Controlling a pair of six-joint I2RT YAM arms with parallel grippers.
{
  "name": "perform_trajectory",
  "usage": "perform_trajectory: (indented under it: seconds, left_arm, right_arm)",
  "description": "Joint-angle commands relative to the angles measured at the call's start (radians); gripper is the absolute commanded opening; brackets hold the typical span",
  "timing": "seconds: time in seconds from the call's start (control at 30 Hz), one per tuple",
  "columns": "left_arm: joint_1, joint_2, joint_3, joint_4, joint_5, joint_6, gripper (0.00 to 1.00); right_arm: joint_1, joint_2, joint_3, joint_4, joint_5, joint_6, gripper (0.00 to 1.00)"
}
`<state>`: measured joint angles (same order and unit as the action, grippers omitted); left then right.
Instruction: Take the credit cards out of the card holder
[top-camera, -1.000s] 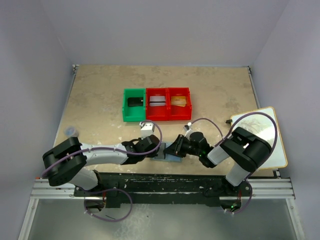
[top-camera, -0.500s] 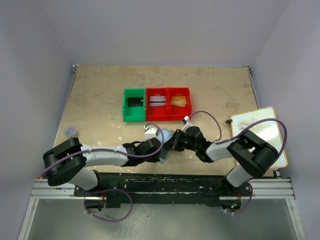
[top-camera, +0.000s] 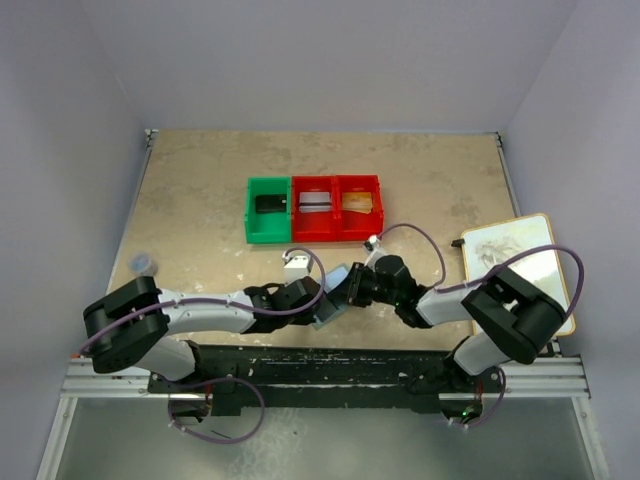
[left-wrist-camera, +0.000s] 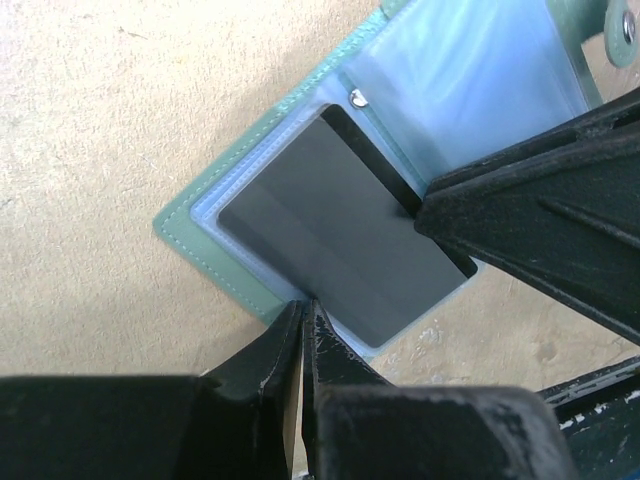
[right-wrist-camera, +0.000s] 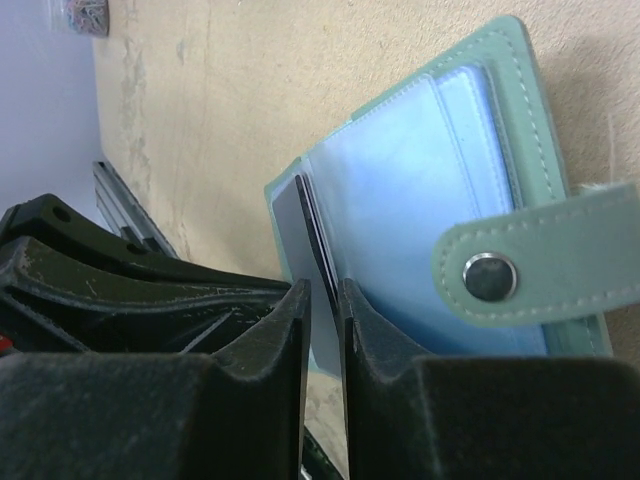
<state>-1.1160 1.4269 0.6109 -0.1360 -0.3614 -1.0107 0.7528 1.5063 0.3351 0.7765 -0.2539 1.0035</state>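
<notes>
- Location: the card holder (top-camera: 333, 297) lies open on the table (top-camera: 200, 200) near the arm bases, between the two grippers and well apart from the bins.
- Left gripper (left-wrist-camera: 302, 320): fingers pressed almost together, nipping the stitched near edge of the holder.
- Right gripper (right-wrist-camera: 322, 300): fingers nearly closed over the exposed edge of the dark card (left-wrist-camera: 330, 240). Whether the clear sleeve (left-wrist-camera: 470, 80) is also caught cannot be told.
- Handling, by judgement: the holder is light and limp, so it will lift or slide unless it is pinned. The sleeve is thin, glossy and likely to cling. The card is stiff, flat and slick.
- Recommended hold: grip the card on its free long edge and draw it out through the sleeve's opening while the cover edge is held down.
- Snap tab (right-wrist-camera: 489, 276): undone, lying across the far panel.
- Holder contents: one dark card is visible. Other pockets are too glossy to judge.
- Green bin (top-camera: 268, 182): one dark item.
- Red bin (top-camera: 336, 180): left compartment holds a pale item, right holds an orange-brown one.
</notes>
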Motion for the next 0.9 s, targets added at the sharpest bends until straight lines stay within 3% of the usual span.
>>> perform_trajectory:
  seconds: [0.0, 0.23, 0.43, 0.87]
  left_arm:
    - [0.001, -0.007, -0.004, -0.045, -0.06, 0.0, 0.0]
    - [0.001, -0.009, -0.002, -0.058, -0.072, 0.001, 0.0]
    - [0.001, -0.007, -0.002, -0.057, -0.084, -0.009, 0.0]
    - [0.001, 0.016, 0.01, -0.036, -0.062, 0.004, 0.0]
  right_arm:
    - [0.014, 0.014, -0.014, 0.058, -0.063, 0.009, 0.21]
    - [0.017, 0.031, -0.018, 0.063, -0.07, 0.015, 0.21]
    - [0.019, 0.027, -0.051, 0.129, -0.095, 0.037, 0.13]
    - [0.02, 0.143, -0.064, 0.334, -0.123, 0.126, 0.18]
